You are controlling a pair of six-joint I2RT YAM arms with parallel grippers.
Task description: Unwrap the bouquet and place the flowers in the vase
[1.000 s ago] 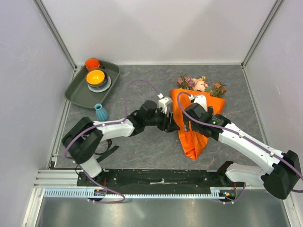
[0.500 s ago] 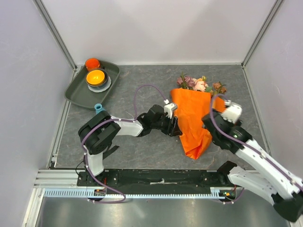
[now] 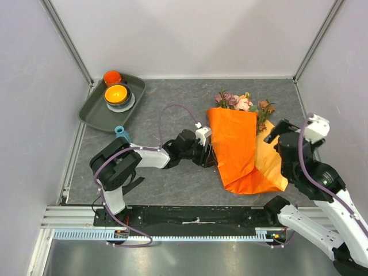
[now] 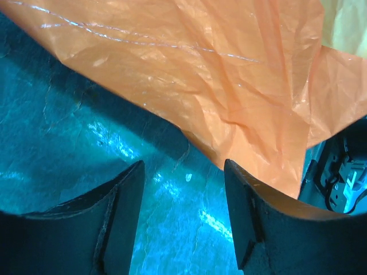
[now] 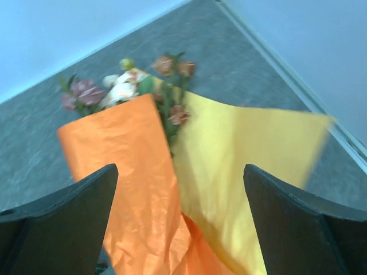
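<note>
The bouquet [image 3: 234,150] lies on the table, its orange paper partly unfolded. A flap [image 3: 271,164] is spread to the right and shows a yellow inner side [image 5: 246,143]. The flowers [image 3: 241,102] stick out at the far end, with pink, cream and rust heads [image 5: 123,87]. My left gripper [image 3: 211,154] rests low at the paper's left edge, open. In the left wrist view the left gripper [image 4: 182,172] has bare table between its fingers and the orange paper [image 4: 200,69] just ahead. My right gripper [image 3: 275,133] hangs open above the flap, holding nothing [image 5: 180,169]. The teal vase [image 3: 119,131] stands at the left, half hidden by my left arm.
A dark tray [image 3: 92,112] at the back left holds an orange cup [image 3: 112,76] and an orange bowl [image 3: 117,94]. A black strip [image 3: 133,185] lies by the left arm's base. Walls close the table on three sides.
The right arm has pulled up and away to the right, and the paper's right flap has fallen open showing its yellow side. The left gripper stays at the paper's left edge.
</note>
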